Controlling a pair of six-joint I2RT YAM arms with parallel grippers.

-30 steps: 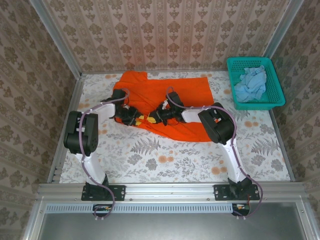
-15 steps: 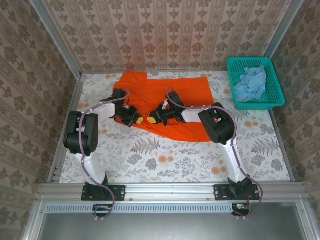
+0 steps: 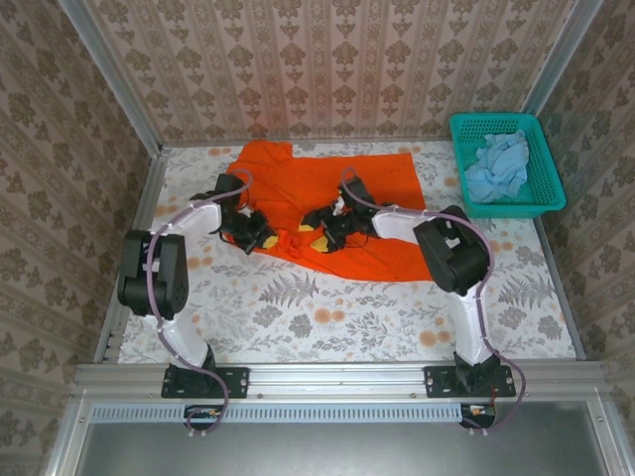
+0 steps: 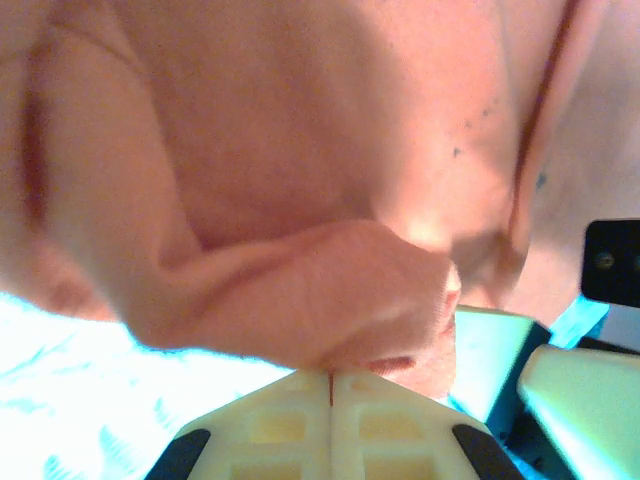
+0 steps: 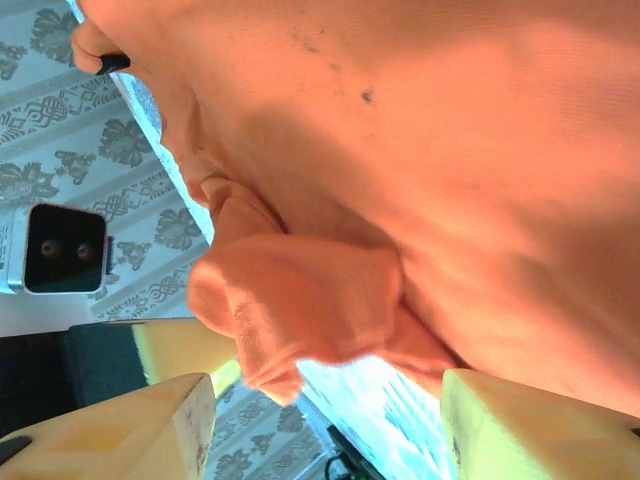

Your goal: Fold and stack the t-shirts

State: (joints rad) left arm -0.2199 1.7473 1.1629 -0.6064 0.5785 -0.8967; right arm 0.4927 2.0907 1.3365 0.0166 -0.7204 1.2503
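The orange t-shirt (image 3: 372, 183), gripped at its near edge
The left gripper (image 4: 330, 380) clamps a fold; the right gripper (image 5: 325, 390) gapes wide (cloth bunched between).

A table (image 3: 327, 317) with a pale flower-and-fern cloth lies under the left gripper (image 3: 262, 235) and the right gripper (image 3: 316, 232). Beyond them and at both sides stand walls (image 3: 327, 69) with beige patterned wallpaper. A metal rail (image 3: 337, 378) runs on their near side. Light is even.
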